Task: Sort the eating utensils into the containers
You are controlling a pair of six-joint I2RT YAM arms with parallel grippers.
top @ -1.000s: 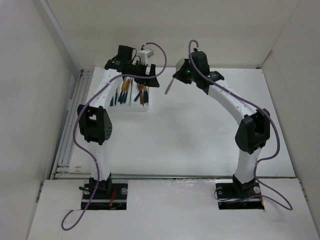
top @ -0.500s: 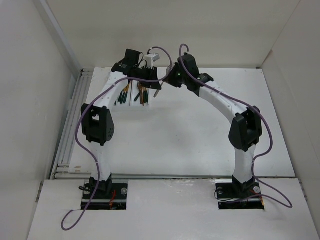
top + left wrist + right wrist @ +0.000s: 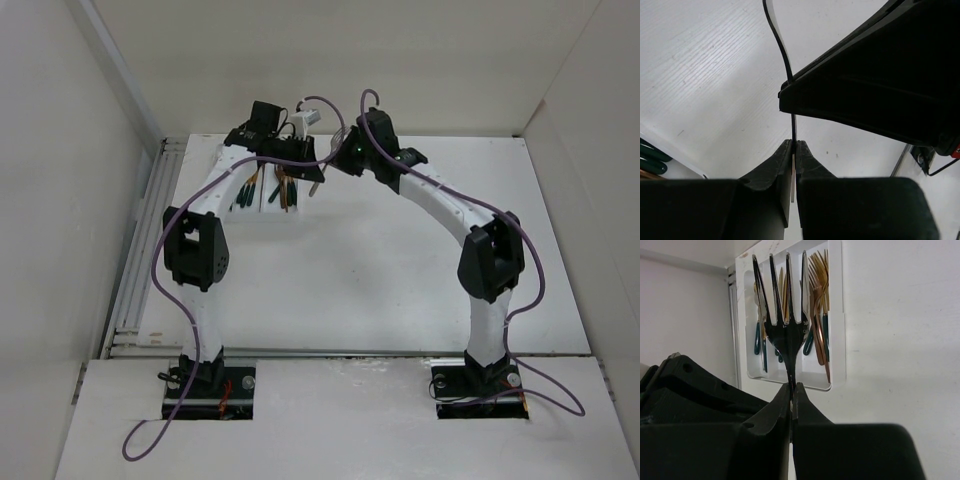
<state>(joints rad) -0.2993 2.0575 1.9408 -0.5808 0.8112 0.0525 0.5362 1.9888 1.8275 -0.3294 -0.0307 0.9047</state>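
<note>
So right now I've got the silvery four-tined metal fork (image 3: 787, 332) pinched by both arms at once. The right gripper (image 3: 791, 390) is clamped on its neck just under the tines, and the left gripper (image 3: 794, 146) is squeezed tight on the thin handle further along, so it looks like a mid-air handoff to me. The fork hangs just beside the shallow white three-slot plastic tray (image 3: 837, 315), not in it yet. To do this well, I'd let one side go only once the other grip is solid, with no twisting while both hold. Then I'd swing it over the slot with the gold-headed forks (image 3: 818, 275), the right-hand one in the right wrist view, line it up lengthways and lower it before opening. Annoying bits: the left wrist view only shows the fork edge-on as a dark line, and the handle end is buried between the fingers. In the overhead view both wrists crowd the spot, but I can still pick the fork out. It also blocks most of the middle slot, but I can see some gold cutlery with green handles in there.
</note>
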